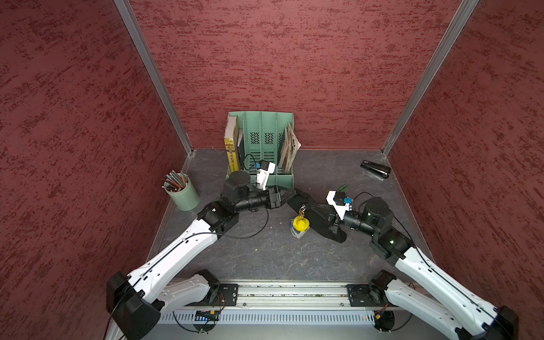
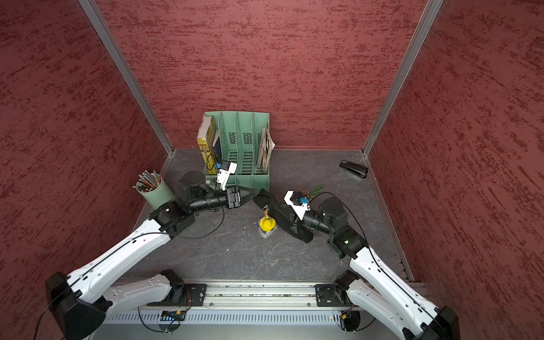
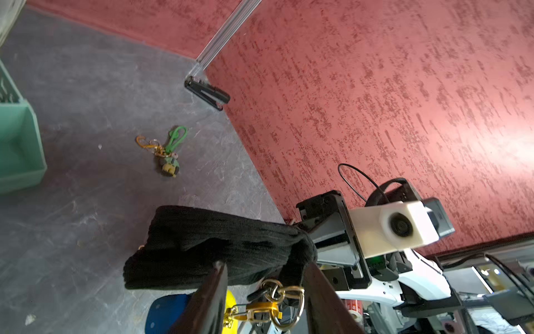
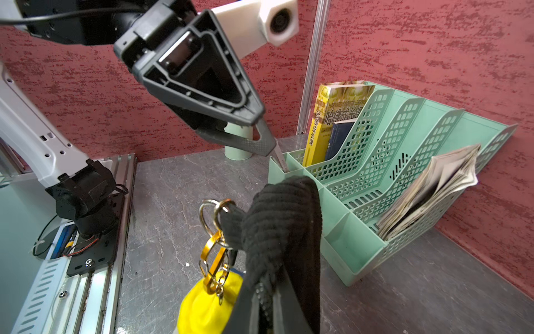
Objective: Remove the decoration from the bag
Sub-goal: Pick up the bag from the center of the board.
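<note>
The step in hand looks to be the unhooking itself: the soft black fabric bag [image 1: 316,216] is near the middle of the dark grey stone-look table [image 1: 265,259], just in front of the mint-green plastic file rack [image 1: 282,179]; the right gripper [image 4: 268,306] has its jaws closed tight on the bag's end toward its own arm, and the bag seems lifted off the surface; the decoration, a yellow-and-blue soft charm [image 1: 300,224], hangs from the bag's short black strap [image 4: 231,222] by pale gold key rings [image 3: 286,292] and a gold metal clasp [image 3: 261,311], so it is not yet off; the left gripper [image 3: 265,267] has its jaws partway apart and grips nothing, with one finger on each side of the rings and clasp; the next move, I judge, calls for closing on the clasp or a ring rather than the fabric, then drawing it off the strap while the right grip holds firm; the hardware is small and hangs loose, so aim matters.
</note>
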Robot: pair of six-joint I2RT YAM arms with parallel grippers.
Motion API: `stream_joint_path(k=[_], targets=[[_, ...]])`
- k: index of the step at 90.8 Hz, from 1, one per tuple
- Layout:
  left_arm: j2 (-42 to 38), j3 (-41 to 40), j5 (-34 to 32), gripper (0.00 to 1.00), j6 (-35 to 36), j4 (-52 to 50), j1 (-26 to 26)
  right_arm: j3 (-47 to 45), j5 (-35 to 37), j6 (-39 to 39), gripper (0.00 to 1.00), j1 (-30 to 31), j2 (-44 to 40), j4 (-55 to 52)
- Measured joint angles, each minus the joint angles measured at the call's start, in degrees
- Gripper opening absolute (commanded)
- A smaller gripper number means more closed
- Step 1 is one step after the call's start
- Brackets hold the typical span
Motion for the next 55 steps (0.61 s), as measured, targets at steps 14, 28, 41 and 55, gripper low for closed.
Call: stream_joint_path(k=[14,28,41,55], targets=[[-6.7,-5.5,-1.2,0.55,8.6,6.0,-3.1,0.2,-0.2,2.6,0.00,0.0,0.0,-0.3],[-11.6,-12.7,-3.1,0.55,16.4,12.2,-7.6,2.0,-0.2,6.3,0.00,0.0,0.0,-0.5],[-12.9,-16.1,-4.8,0.56,20.7,14.7,-10.5,3.5,0.0,10.1,0.00,0.0,-0.1,-0.2],[-12.0,-16.1,-6.4,0.68,25.0,16.3,-13.5,3.6,0.3,14.0,0.00,0.0,-0.4,-0.2]])
